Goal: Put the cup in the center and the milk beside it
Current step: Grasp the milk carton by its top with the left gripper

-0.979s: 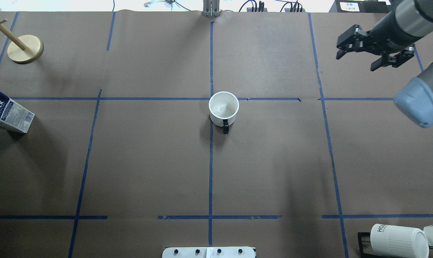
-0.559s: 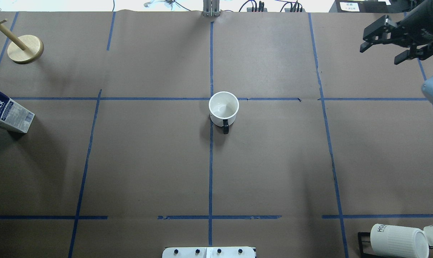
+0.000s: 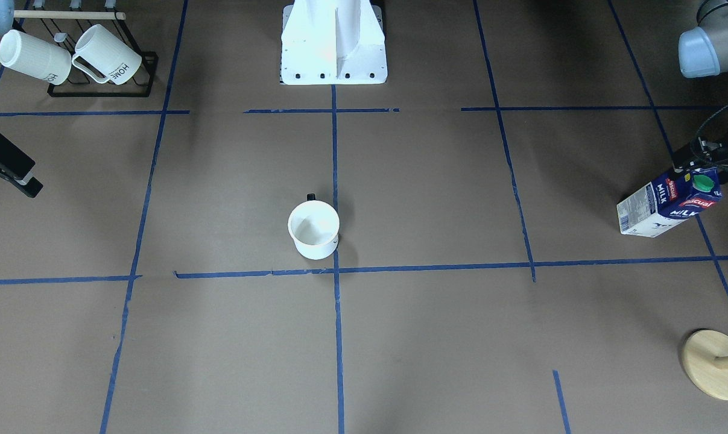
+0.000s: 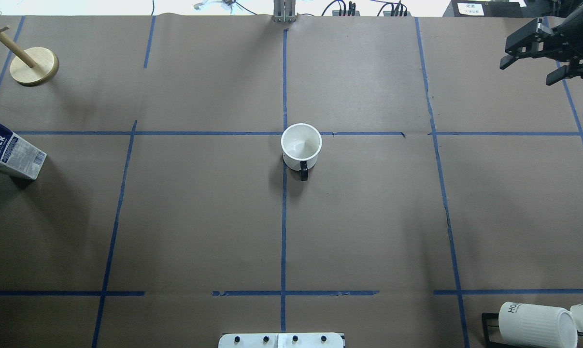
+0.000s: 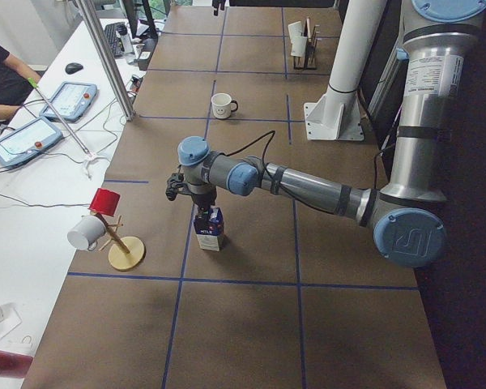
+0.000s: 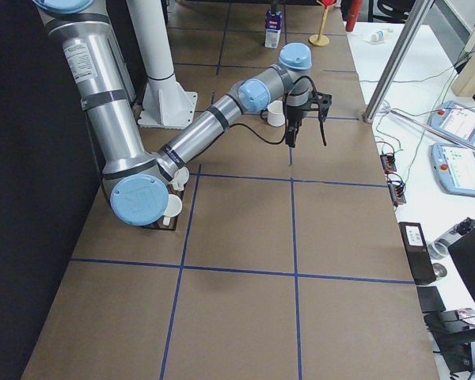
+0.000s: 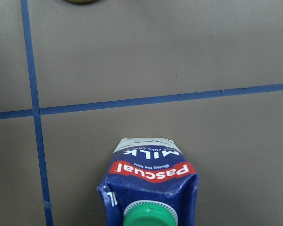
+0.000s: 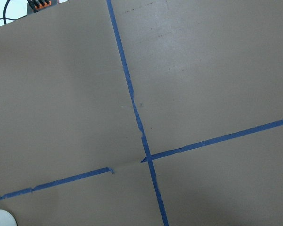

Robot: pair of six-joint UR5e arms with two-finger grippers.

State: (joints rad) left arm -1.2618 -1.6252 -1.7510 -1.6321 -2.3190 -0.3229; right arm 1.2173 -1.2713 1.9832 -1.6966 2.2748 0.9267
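the cup (image 4: 301, 143) is seen standing upright on the brown table (image 4: 368, 217), with its mouth up and nothing inside. it is set right by the center (image 4: 284, 133), where the blue tape lines (image 4: 199, 133) cross. its base lies just to the right of the crossing and a little to the near side, toward the robot. its dark handle (image 4: 304, 173) is turned to the near side. in the left side view a small smiley face can be seen on it.

the milk (image 4: 11, 153) is stood upright at the left edge of the table, well apart from the cup. its green cap (image 7: 150, 215) is seen on the sloped top. the left gripper (image 5: 201, 207) is held right over the top of the carton. its fingers are spread wide, but it cannot be told whether the carton is touched.

the right gripper (image 4: 526, 72) is held in the air over the far right corner of the table, well apart from the cup. its fingers are spread wide and nothing is held between them.

two ribbed white mugs (image 3: 68, 57) are laid on a black rack (image 3: 98, 91) at the near right corner. a wooden stand (image 4: 34, 66) is stood at the far left corner, and a red cup (image 5: 105, 200) and a white cup (image 5: 87, 233) are hung on it.
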